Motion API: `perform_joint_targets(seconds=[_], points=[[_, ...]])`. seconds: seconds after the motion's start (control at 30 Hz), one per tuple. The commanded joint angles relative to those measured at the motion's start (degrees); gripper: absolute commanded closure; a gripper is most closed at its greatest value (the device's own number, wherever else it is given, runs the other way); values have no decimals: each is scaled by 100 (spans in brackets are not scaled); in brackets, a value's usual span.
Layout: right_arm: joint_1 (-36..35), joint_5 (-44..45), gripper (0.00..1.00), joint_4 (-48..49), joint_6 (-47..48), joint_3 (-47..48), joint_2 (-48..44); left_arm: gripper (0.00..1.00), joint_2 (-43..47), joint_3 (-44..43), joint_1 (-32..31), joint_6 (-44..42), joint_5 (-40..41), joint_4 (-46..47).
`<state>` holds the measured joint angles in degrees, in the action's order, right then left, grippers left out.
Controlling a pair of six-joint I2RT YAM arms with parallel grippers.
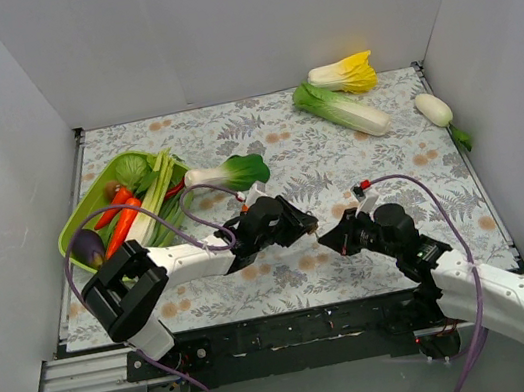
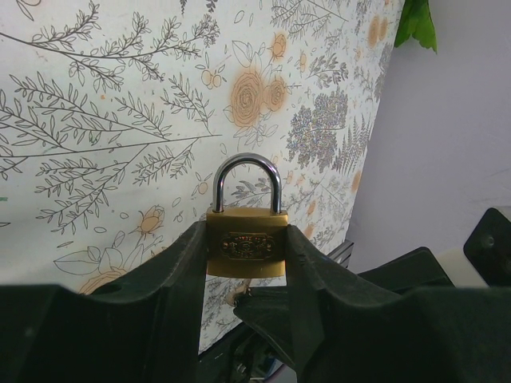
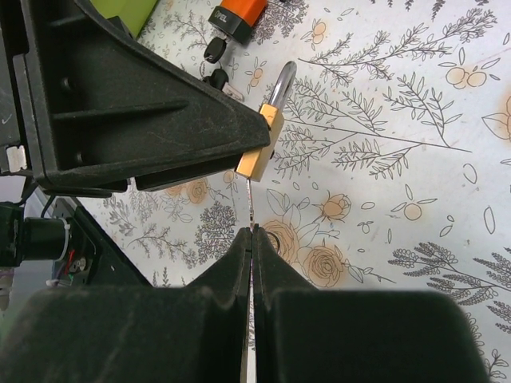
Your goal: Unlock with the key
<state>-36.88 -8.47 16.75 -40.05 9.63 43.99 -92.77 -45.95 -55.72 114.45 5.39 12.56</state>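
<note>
A brass padlock [image 2: 247, 251] with a steel shackle [image 2: 247, 163] is held on its side above the floral cloth, my left gripper [image 2: 247, 239] shut on its two sides. In the right wrist view the padlock [image 3: 260, 155] sticks out past the left gripper's black finger [image 3: 136, 104]. My right gripper [image 3: 252, 233] is shut on a thin silver key [image 3: 251, 203]. The key's blade points roughly level, toward the back, at the padlock's underside and its tip meets it. How far it is in, I cannot tell. In the top view both grippers [image 1: 292, 223] [image 1: 335, 236] meet near the table's front middle.
An orange-and-black lock with keys [image 3: 235, 14] lies just behind the left gripper. A green basket [image 1: 83, 219] of carrots and greens stands at the left. Bok choy [image 1: 233, 173], napa cabbage [image 1: 340, 109], a yellow cabbage [image 1: 344, 73] and a white radish [image 1: 435, 110] lie farther back.
</note>
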Motion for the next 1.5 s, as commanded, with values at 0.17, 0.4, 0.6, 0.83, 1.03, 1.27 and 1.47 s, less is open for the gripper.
perform_joint_targets(seconds=[0.17, 0.4, 0.6, 0.83, 1.03, 1.27, 1.47], points=[[6, 276, 99, 249, -29, 320, 215, 100, 391, -45, -140, 525, 164, 168], [172, 302, 99, 267, -195, 320, 110, 100, 383, -10, -193, 490, 164, 291], [225, 320, 99, 477, -310, 355, 163, 100, 400, -19, -281, 332, 278, 300], [261, 328, 99, 627, -249, 522, 312, 100, 348, -28, -386, 253, 402, 291], [269, 416, 99, 750, -205, 602, 409, 100, 312, -54, -501, 200, 507, 300], [296, 478, 99, 803, -170, 689, 427, 100, 303, -54, -650, 25, 674, 300], [357, 531, 99, 680, -143, 821, 374, 100, 312, -36, -773, -248, 832, 370]])
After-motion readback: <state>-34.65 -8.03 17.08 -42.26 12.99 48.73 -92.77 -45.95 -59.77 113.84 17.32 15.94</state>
